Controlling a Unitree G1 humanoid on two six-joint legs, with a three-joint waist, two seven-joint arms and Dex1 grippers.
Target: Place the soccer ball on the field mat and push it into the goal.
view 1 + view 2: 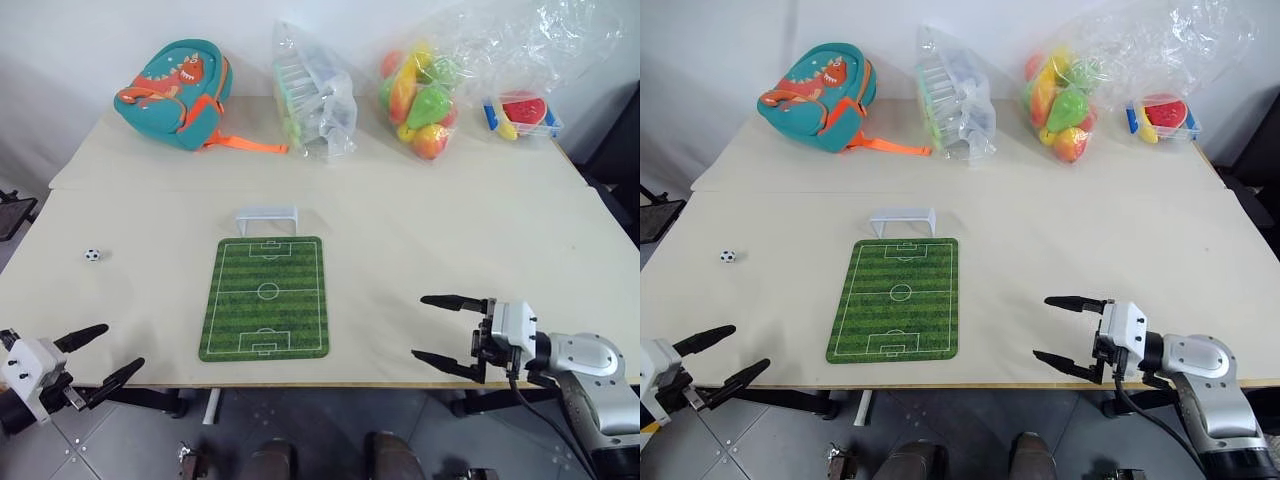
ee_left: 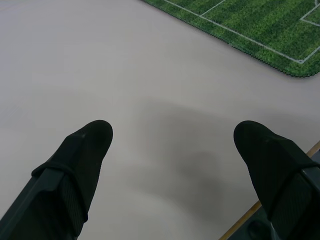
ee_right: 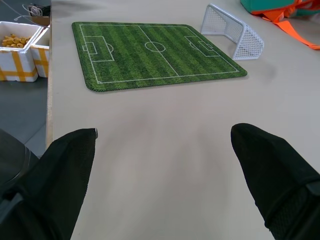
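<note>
From my head camera I take the field mat [image 1: 265, 297] as my landmark: it lies flat on the pale desk [image 1: 450, 230], its long sides running away from me. The goal [image 1: 267, 216] stands just beyond the mat's far short edge, close to it, though I cannot tell whether the two touch. The soccer ball [image 1: 92, 255] rests on the bare desk well to the left of the mat, about level with the mat's far end. My left tool [image 1: 103, 356] hangs at the near desk edge, left of the mat's near corner, its two black fingers spread wide with nothing between them. My right tool [image 1: 450, 328] sits over the desk to the right of the mat's near end, pointing toward the mat, fingers also wide apart and holding nothing. Far behind the mat, along the back of the desk, lie a teal dinosaur backpack [image 1: 178, 92], a clear bag with white contents [image 1: 315, 97], a bag of toy fruit [image 1: 425, 95] and a small tray with a watermelon slice [image 1: 522, 112].

From my left wrist, my two fingertips [image 2: 85, 150] stand far apart over bare desk, and a rounded corner of the mat lies ahead of them, apart from both.

From my right wrist, my fingertips [image 3: 75, 155] are again spread wide and empty above the desk, the whole mat lies ahead, and the goal's netted frame stands just off one short edge. Off the desk on the mat's opposite side stand white-and-yellow boxes [image 3: 20, 50].
</note>
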